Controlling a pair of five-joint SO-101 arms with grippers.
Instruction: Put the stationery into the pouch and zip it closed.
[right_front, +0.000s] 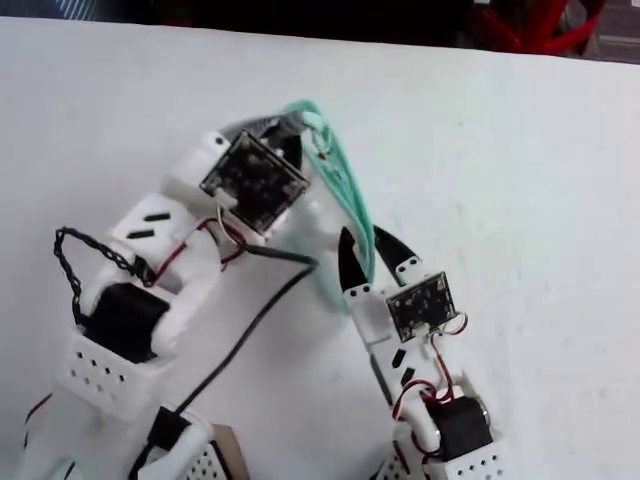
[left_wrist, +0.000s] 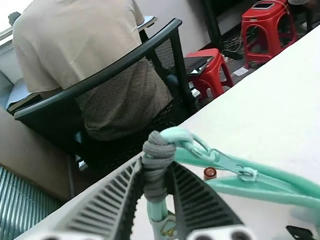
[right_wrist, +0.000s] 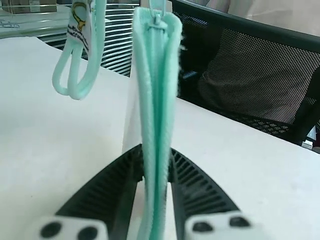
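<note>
Stretching over the white table (right_front: 520, 150), one mint pouch (right_front: 345, 190) stands edge-up between two grippers, its long axis slanting from far centre toward near right in the high view. The left gripper (left_wrist: 157, 167) pinches the zipper pull's strap at its far end. The right gripper (right_wrist: 156, 155) has its fingers pressed against the zippered near end.

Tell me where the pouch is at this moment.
In the high view the pouch is near the middle of the table; the left gripper holds the zipper pull's strap at its far end, the right gripper its near end.
</note>
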